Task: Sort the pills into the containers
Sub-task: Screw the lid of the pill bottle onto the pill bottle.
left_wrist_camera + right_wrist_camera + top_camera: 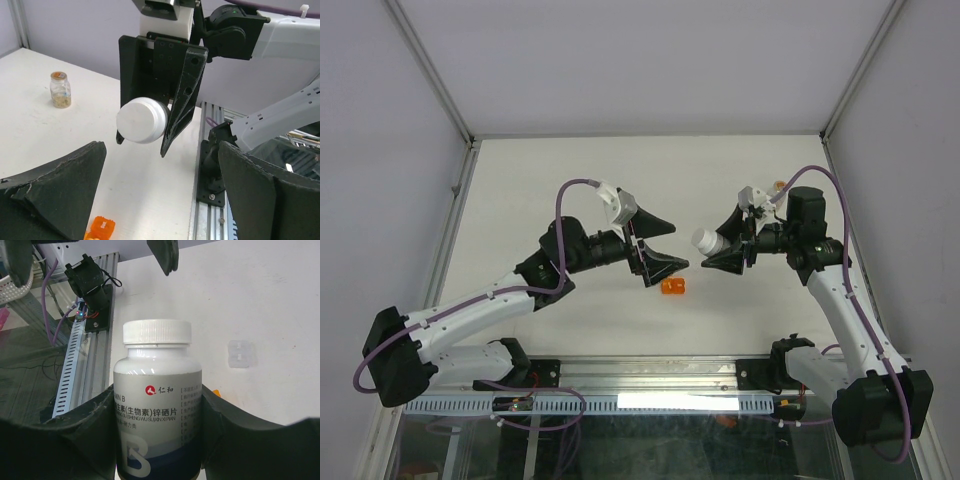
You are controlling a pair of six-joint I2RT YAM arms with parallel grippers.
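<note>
White bottle [157,390], clamped mid-air in right gripper [718,248], cap facing left toward the wide-open, empty left gripper [677,246], likely for uncapping; orange cup [673,286] on table [550,175] beneath; clear vial [60,89] standing far right.

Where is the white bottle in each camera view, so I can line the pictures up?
Top external: white bottle right of centre, lying sideways in the right gripper jaws.
Left wrist: white bottle mid-frame, cap end towards the camera, above the table.
Right wrist: white bottle bottom centre, between the jaws, label readable.
Shared landmark: the metal rail along the table's near edge.
</note>
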